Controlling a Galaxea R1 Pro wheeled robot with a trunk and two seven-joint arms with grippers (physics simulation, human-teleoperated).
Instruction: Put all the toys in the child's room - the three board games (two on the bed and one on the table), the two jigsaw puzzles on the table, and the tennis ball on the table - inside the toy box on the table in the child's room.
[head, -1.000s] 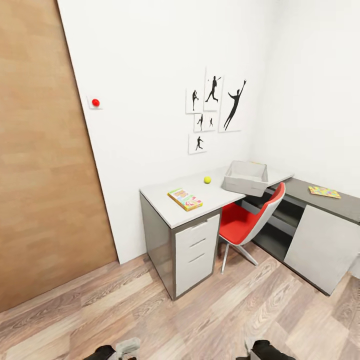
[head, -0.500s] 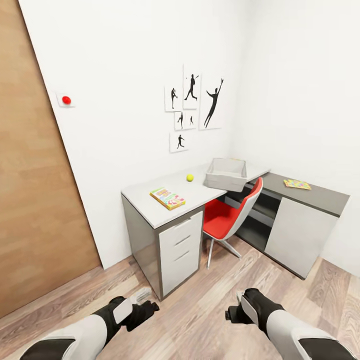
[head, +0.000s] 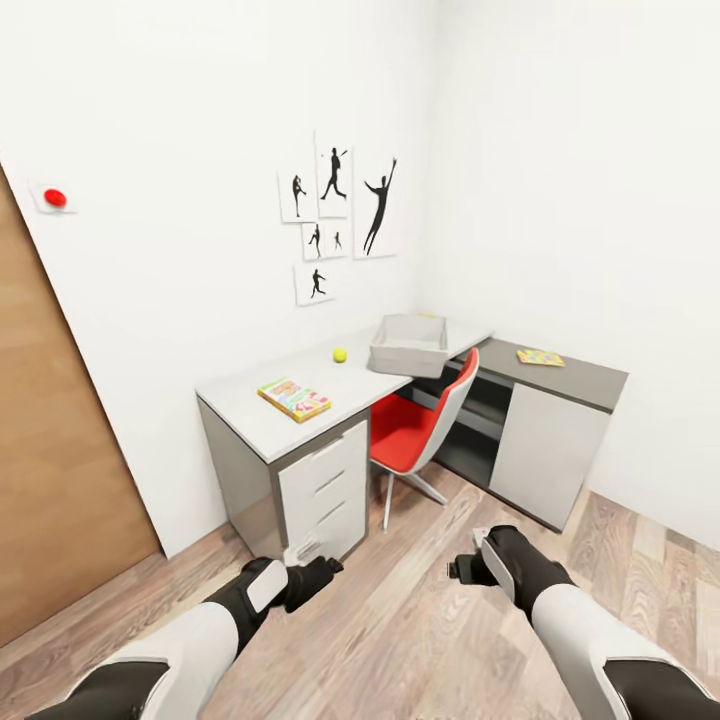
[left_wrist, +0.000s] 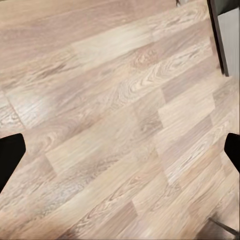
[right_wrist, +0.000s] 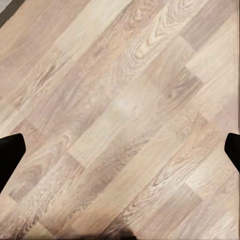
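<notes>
The robot is being viewed some way back from the desk (head: 250, 425), with both arms held low over the wood-plank floor (head: 420, 640) and nothing carried in either. The left gripper (head: 318, 572) is being held with its jaws spread wide, its dark fingertips (left_wrist: 10, 160) showing at the two far edges of the left wrist view with bare planks between them; the right gripper (head: 462, 570) is being held the same way, parted and empty.

The deciding relation is being set by the board game (head: 294, 399), a flat yellow-and-red box lying on the near part of the desk top, ahead of and above both grippers. It is lying almost straight beyond the left gripper, so that arm is judged the nearer one. Its long axis is running slantwise across the desk, from the wall side toward the drawer (head: 325, 470) front.

Farther along the same top, the tennis ball (head: 340, 355) is resting apart from the game, and the toy box (head: 408, 346) is standing beyond it near the room corner. A jigsaw puzzle (head: 540, 357) is lying on the darker side wing, well apart, to the right. A red chair (head: 420, 430) is tucked between the two desk sections.
</notes>
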